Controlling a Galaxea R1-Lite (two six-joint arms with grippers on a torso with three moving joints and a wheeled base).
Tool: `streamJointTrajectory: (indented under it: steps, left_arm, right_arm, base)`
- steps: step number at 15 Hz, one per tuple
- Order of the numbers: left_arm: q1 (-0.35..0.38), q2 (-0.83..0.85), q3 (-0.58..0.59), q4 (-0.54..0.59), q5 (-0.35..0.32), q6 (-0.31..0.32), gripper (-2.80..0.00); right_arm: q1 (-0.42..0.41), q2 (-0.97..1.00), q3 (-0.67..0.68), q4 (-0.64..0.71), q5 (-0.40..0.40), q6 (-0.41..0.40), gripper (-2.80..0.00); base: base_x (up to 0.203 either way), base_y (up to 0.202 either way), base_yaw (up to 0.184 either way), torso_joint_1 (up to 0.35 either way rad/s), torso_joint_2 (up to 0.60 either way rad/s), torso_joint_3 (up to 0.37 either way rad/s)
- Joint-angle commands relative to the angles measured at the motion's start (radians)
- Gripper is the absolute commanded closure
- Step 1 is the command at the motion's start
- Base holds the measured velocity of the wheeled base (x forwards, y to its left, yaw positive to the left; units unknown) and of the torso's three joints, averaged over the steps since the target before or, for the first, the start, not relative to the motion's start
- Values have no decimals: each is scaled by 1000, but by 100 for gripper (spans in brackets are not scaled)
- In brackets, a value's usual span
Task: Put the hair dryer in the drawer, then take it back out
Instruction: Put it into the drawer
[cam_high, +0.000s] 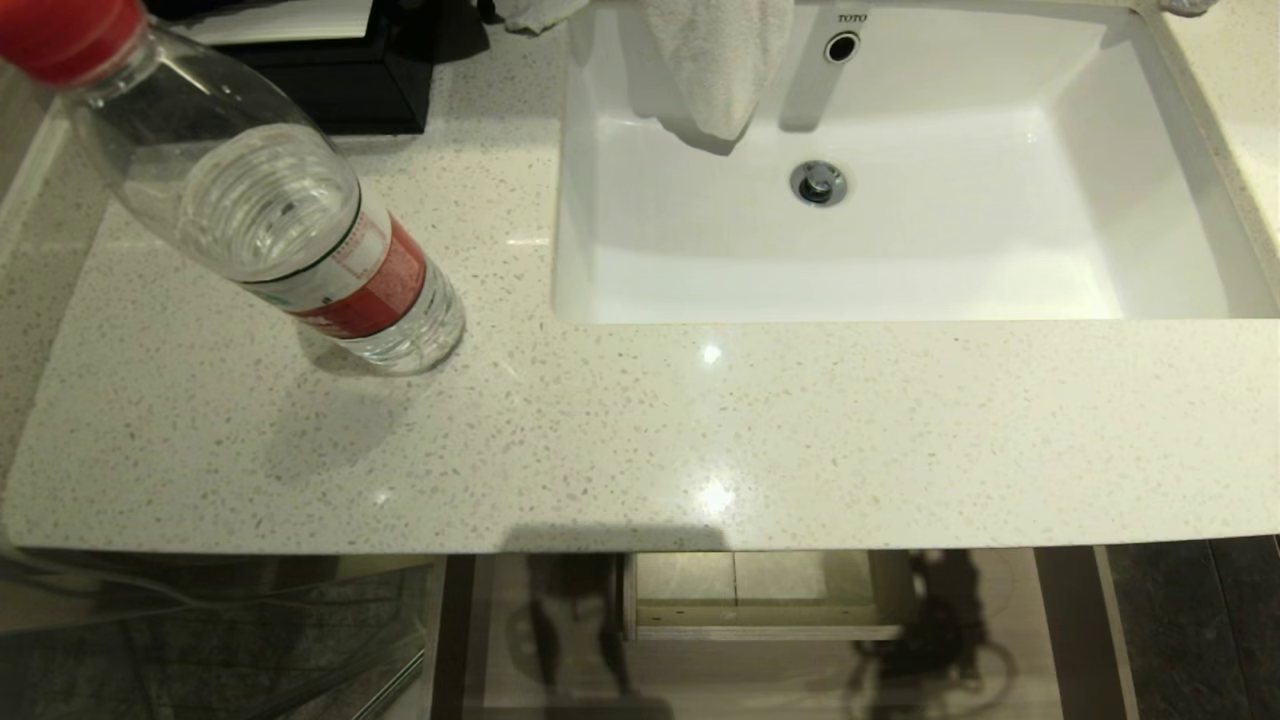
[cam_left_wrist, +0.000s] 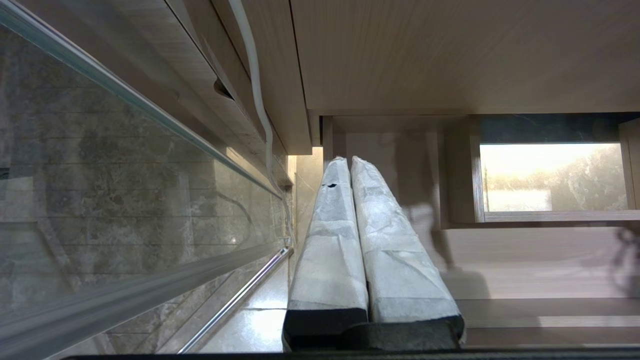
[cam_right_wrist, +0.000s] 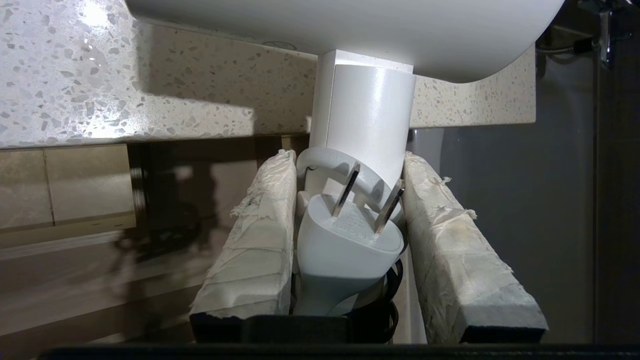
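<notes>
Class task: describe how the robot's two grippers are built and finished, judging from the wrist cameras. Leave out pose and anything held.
The left gripper has two long tapering fingers wrapped in whitish creased tape, rising from a black base. The right gripper has the same taped fingers, with frayed, dirtier tape and a grey end showing on one. No cables show, but one finger of the left gripper has a small dark mark near its tip.

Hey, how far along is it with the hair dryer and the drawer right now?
Already done: the right pincer has a grip on the hair dryer, plug and cord between its fingers, below the counter edge. In hand: carrying it. The drawer stands open under the counter. Whether it has already been in the drawer cannot be told. The left pincer is shut, parked.
</notes>
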Motion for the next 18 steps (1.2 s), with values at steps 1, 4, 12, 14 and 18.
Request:
streamJointTrajectory:
  steps: [1,4,12,14,18]
  left_arm:
    - [0,0,-2,0,0,0,0]
    - [0,0,0,0,0,0,0]
    - [0,0,0,0,0,0,0]
    - [0,0,-1,0,0,0,0]
    - [0,0,-1,0,0,0,0]
  right_arm:
    - [0,-14,2,6,-2,-2,0]
    - [0,-11,1,13,-2,-2,0]
    - [3,-14,-9,60,-2,7,0]
    - [4,-16,-6,57,-1,-3,0]
    - [5,-4,-22,62,-3,-30,0]
  base:
    - [0,0,0,0,0,0]
    - [0,0,0,0,0,0]
    - [0,0,0,0,0,0]
    - [0,0,0,0,0,0]
    - [0,0,0,0,0,0]
